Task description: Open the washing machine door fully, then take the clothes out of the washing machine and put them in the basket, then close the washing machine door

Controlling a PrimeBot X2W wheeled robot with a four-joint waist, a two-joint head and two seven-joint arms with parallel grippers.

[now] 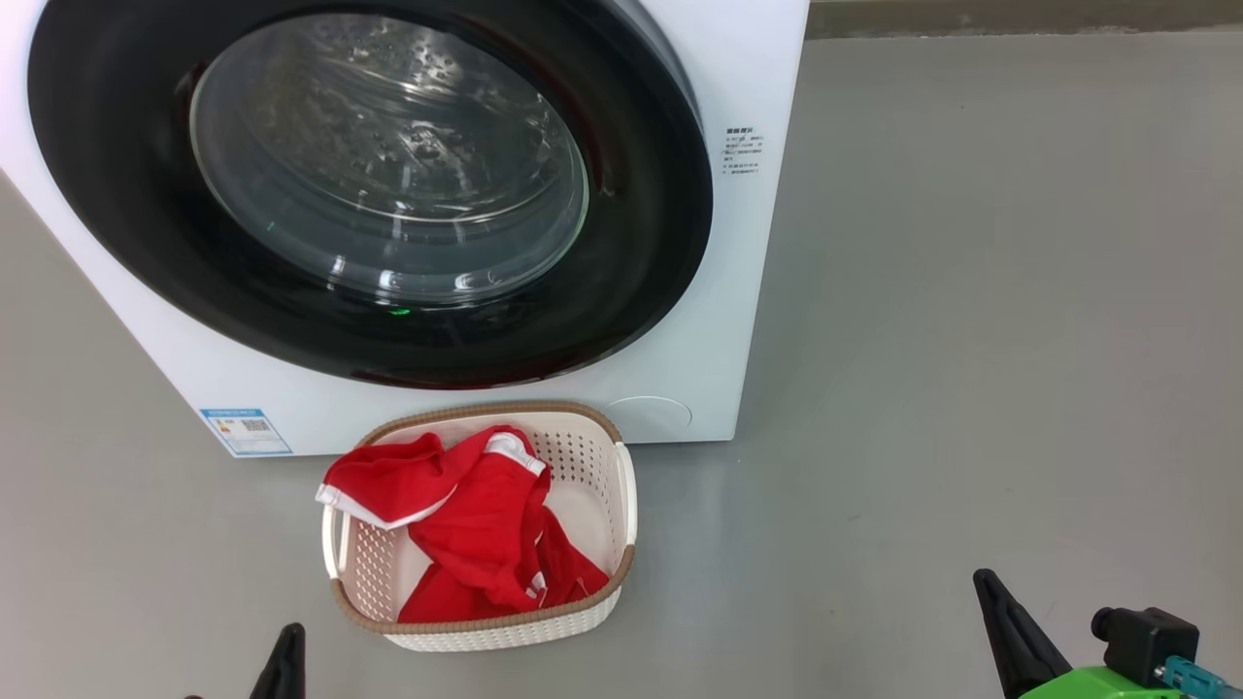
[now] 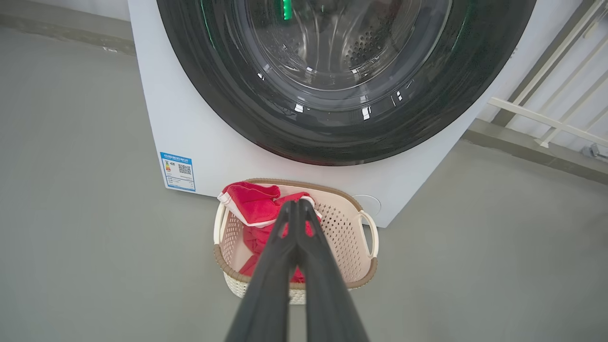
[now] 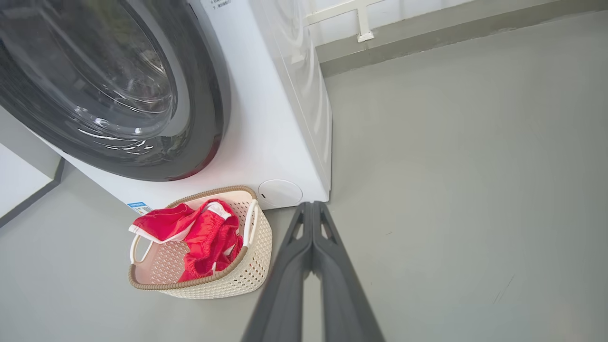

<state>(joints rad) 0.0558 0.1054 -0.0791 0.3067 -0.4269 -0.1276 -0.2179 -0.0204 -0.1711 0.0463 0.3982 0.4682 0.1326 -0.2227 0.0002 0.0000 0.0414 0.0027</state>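
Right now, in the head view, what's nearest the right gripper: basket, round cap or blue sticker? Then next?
1. basket, floor, left of the right gripper.
2. round cap, low right on the washer.
3. blue sticker, low left on it.

Door (image 1: 641, 291) & washer (image 1: 680, 388) cut off at top, head view. Blue label (image 1: 246, 431) print too small to read, same w/ txt (image 1: 742, 151) upper right of washer front. Clothes (image 1: 476, 524) cover most of basket (image 1: 505, 636) floor. Left claw (image 1: 289, 649) & right claw (image 1: 992, 600): tips only, rest below frame.
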